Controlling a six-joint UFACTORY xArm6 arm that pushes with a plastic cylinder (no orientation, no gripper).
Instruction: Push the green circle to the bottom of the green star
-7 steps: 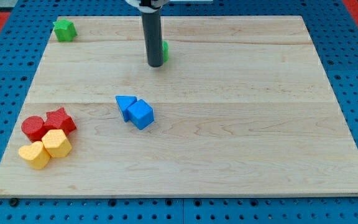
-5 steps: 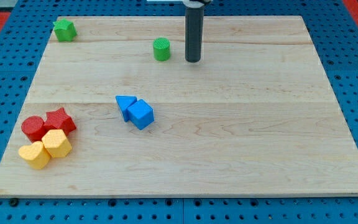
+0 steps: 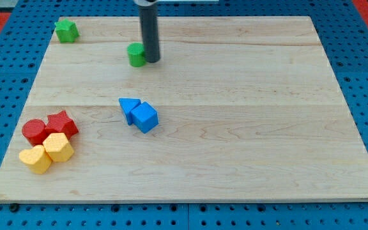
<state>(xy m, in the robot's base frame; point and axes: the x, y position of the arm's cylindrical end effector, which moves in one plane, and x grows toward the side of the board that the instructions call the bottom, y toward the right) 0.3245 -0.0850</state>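
Note:
The green circle (image 3: 135, 54) is a small green cylinder near the view's top, left of centre on the wooden board. My tip (image 3: 151, 61) touches its right side. The green star (image 3: 66, 30) sits at the board's top left corner, well to the left of and slightly above the circle.
Two blue blocks (image 3: 139, 114) touch each other near the board's middle. At the bottom left a red circle (image 3: 34, 131), a red star (image 3: 61, 123), a yellow block (image 3: 59, 147) and a yellow heart (image 3: 36, 159) are clustered. The board's left edge (image 3: 24, 108) is close to them.
My tip went from the circle's left to its right, then came back left against it. The green circle has slid left, towards the green star.

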